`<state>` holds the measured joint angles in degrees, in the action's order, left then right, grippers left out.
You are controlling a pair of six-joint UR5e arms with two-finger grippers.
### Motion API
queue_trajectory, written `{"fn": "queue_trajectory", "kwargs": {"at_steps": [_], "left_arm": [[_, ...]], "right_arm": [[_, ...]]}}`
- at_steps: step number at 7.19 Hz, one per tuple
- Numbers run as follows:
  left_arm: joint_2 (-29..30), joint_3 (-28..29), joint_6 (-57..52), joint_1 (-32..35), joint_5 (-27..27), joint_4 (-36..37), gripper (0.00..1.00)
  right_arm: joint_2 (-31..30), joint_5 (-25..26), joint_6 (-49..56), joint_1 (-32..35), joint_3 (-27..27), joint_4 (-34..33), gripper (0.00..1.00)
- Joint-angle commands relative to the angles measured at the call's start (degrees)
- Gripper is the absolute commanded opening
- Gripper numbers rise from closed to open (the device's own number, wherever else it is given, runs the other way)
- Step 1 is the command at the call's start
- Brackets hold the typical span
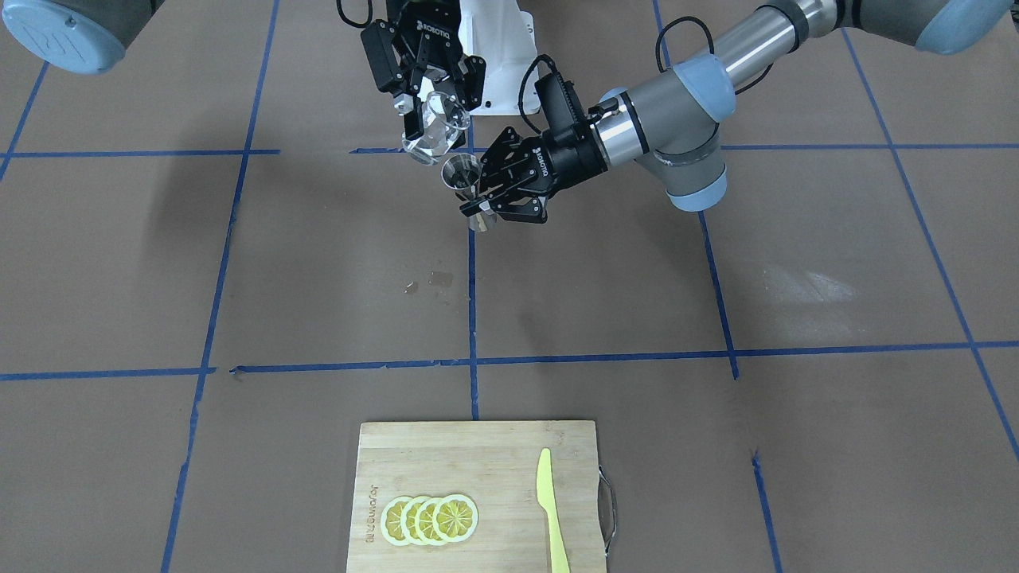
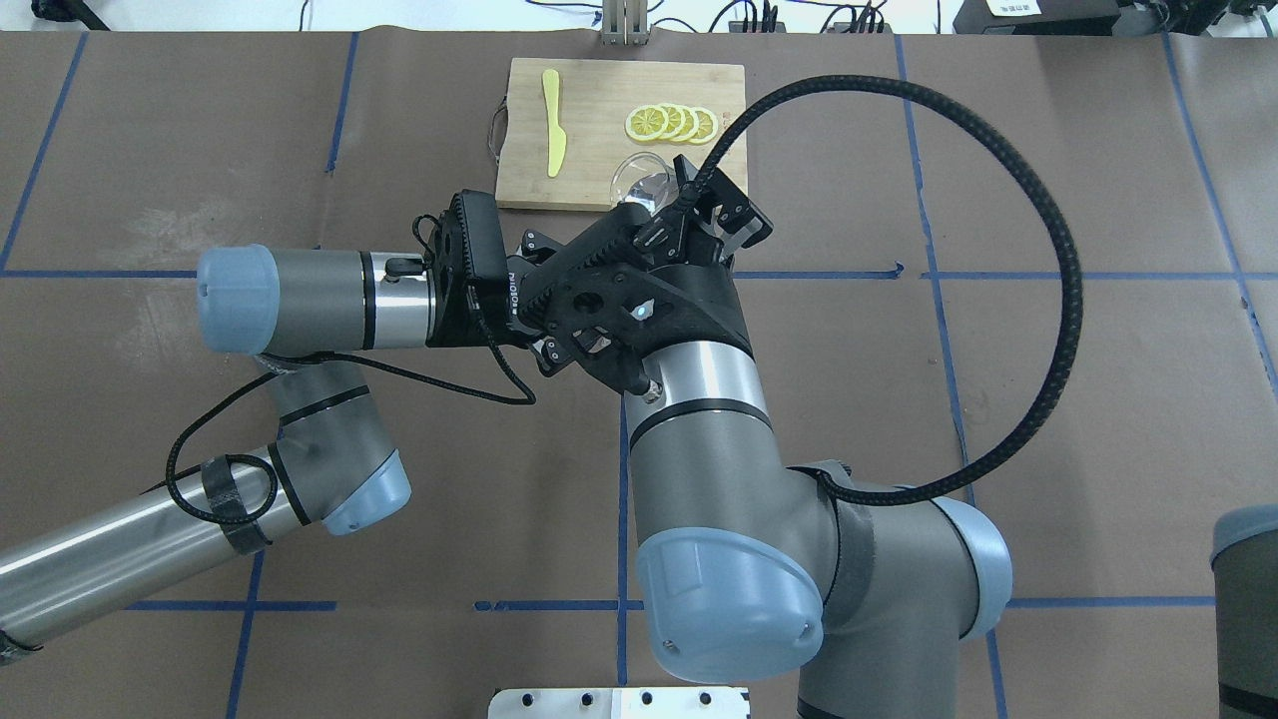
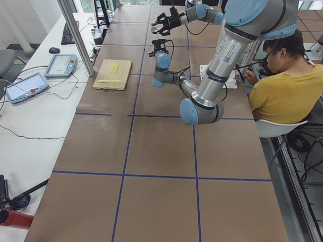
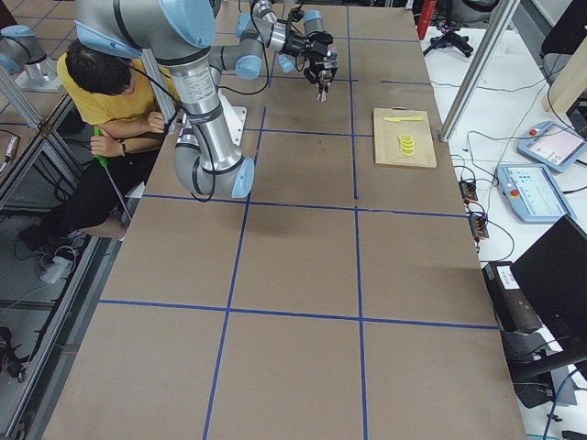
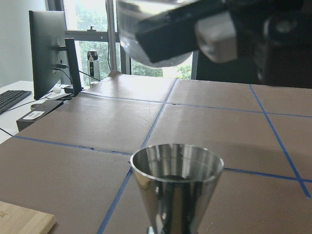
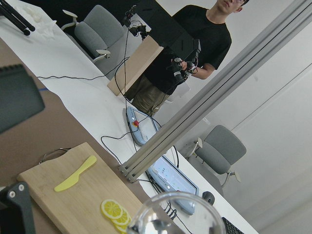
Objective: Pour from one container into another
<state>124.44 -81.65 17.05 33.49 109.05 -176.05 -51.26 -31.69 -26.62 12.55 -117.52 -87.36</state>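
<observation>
The small clear glass cup hangs tilted above the table, held in my right gripper, which is shut on it. Its mouth leans down toward the steel hourglass jigger, just below and beside it. My left gripper is shut on the jigger's narrow waist and keeps it nearly upright. In the left wrist view the jigger's open cone fills the bottom, with the glass cup directly above. The right wrist view shows only the cup's rim. I see no stream between them.
A wooden cutting board lies at the table's operator side, carrying lemon slices and a yellow knife. Small wet spots mark the brown table below the grippers. A seated person is beside the robot's base.
</observation>
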Motion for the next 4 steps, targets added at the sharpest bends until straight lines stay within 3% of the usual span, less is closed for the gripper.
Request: {"fn": "queue_trajectory", "kwargs": {"at_steps": [1, 2, 4], "left_arm": [[-0.1, 0.0, 0.0, 0.0, -0.3, 0.0, 0.0], [-0.1, 0.0, 0.0, 0.1, -0.3, 0.0, 0.0], [-0.1, 0.0, 0.0, 0.1, -0.3, 0.0, 0.0]], "right_arm": [[-0.5, -3.8, -5.3, 1.3, -0.9, 4.5, 0.0], [-1.1, -9.0, -10.5, 3.3, -1.4, 5.5, 0.0], [-5.8, -12.2, -18.2, 5.5, -4.7, 5.8, 0.0]]}}
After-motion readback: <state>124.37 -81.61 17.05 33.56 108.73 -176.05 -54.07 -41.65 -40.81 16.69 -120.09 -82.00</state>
